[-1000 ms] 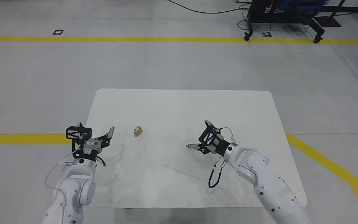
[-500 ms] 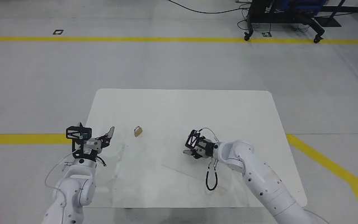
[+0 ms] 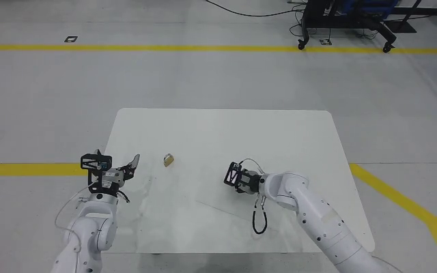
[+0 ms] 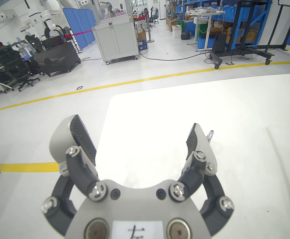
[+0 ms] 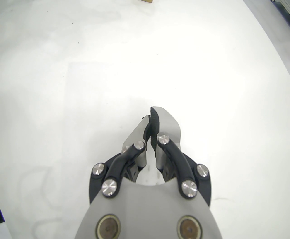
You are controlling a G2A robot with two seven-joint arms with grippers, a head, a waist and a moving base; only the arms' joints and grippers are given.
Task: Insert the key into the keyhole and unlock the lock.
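— So, far left of the white table [image 3: 273,130]: what sits there?

— That's the left gripper [image 3: 116,164], at the table's left edge, partly out over the floor. Its jaws are spread wide and hold nothing, with the ribbed pads [image 4: 82,138] bare. In the wrist view a thin silvery tip [image 4: 210,134] pokes out just behind one fingertip. I cannot tell what it belongs to.

— Next along?

— A small brass padlock [image 3: 168,160] lies on the tabletop, near that gripper on its right and apart from it. It is too small to make out the keyhole or how the shackle stands.

— And toward the middle?

— The right gripper [image 3: 233,177] is low over the tabletop, well to the right of the padlock. Its pads are drawn together, a narrow pinch [image 5: 151,113]. There's a dark sliver at the tips; whether the key is in there, I cannot tell. From that wrist, the padlock's brass edge [image 5: 146,1] lies far ahead on the white surface.

— Beyond the table?

— Grey floor, with a yellow floor line [image 3: 205,48] running across behind.
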